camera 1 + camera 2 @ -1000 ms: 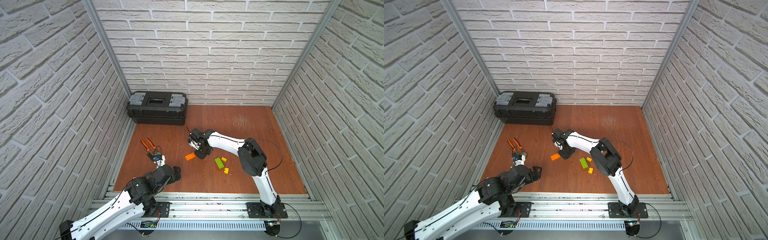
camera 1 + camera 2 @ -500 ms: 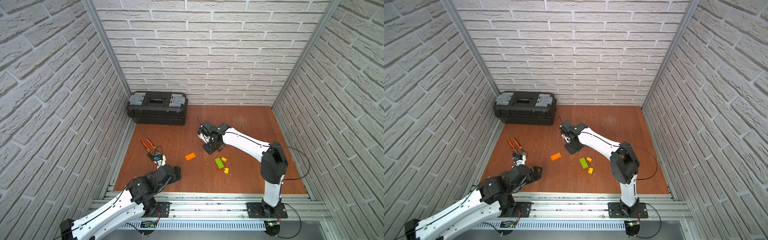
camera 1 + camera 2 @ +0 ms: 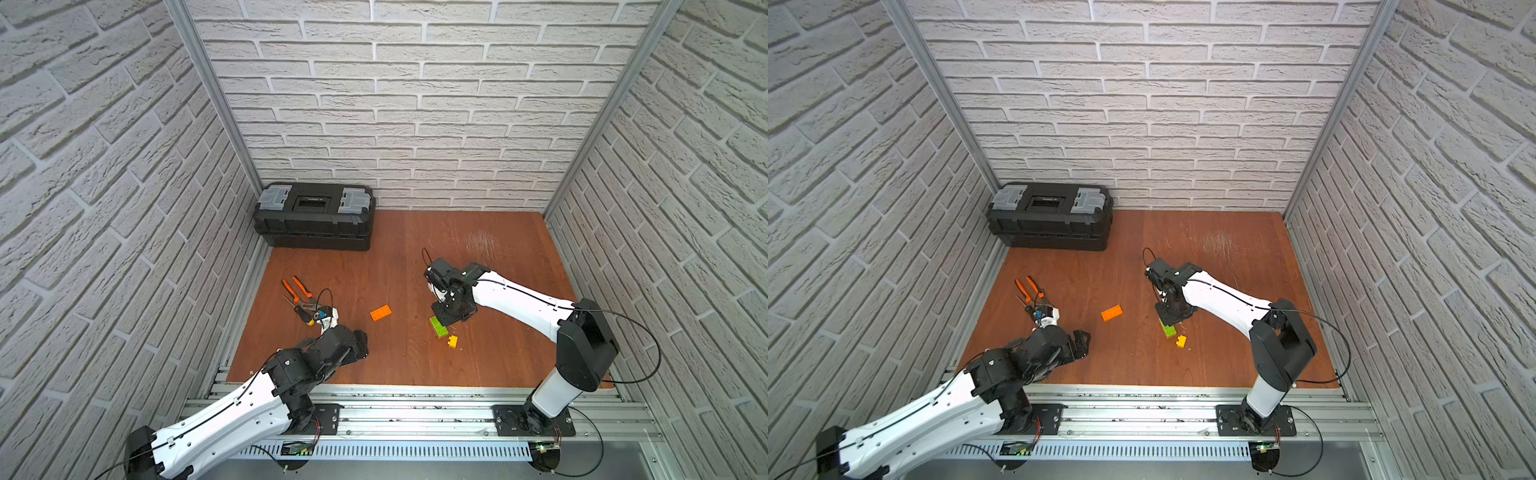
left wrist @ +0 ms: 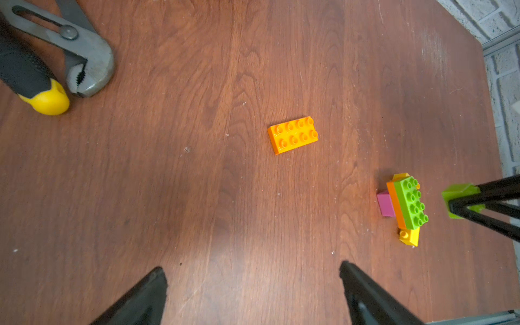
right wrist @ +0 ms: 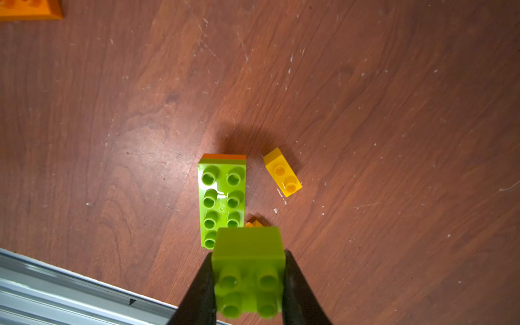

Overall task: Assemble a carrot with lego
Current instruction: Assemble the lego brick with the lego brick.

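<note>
The reddish-brown wooden tabletop (image 3: 415, 365), scuffed pale toward the back wall, carries a black toolbox (image 3: 315, 216) in its far left corner and, nearer the left edge, orange-handled pliers (image 3: 297, 291) whose grey head lies just beside a black-gripped, yellow-ended tool handle (image 4: 28, 76). Near the middle a loose orange brick (image 3: 380, 312) lies flat, studs up, well apart from the tools. To its right sits the carrot (image 4: 408, 206), a lime green brick stacked on orange with pink underneath, and a small yellow brick (image 5: 282, 172) lies just beside it without touching.

No legible text anywhere — small mark on the toolbox (image 3: 316, 226) lid unreadable.
</note>
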Controlling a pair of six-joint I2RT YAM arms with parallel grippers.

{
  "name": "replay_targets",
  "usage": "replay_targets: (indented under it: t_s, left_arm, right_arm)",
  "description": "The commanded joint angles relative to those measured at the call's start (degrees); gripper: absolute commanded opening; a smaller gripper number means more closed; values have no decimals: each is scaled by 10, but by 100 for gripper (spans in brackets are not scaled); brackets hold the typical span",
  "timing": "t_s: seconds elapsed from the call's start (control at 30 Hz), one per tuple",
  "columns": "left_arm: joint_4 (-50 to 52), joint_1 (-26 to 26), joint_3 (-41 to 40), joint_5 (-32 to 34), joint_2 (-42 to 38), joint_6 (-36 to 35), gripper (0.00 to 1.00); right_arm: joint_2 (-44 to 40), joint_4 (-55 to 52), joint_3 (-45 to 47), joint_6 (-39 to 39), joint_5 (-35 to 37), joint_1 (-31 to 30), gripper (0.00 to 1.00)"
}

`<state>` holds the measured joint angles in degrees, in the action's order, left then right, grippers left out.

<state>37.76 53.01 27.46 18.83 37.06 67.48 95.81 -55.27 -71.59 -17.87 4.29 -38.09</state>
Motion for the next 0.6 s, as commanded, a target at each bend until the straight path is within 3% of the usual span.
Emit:
replay_targets:
  t_s: [0.0,0.57]
  left_arm:
    - [-23,3,8,-4,7,-13,98]
    - [-24,2,3,-2,2,-12,98]
  right_arm:
    - [-34,42,11,-31,-8,-2,2]
    - [-2,66,26,-19,-21,-26,2]
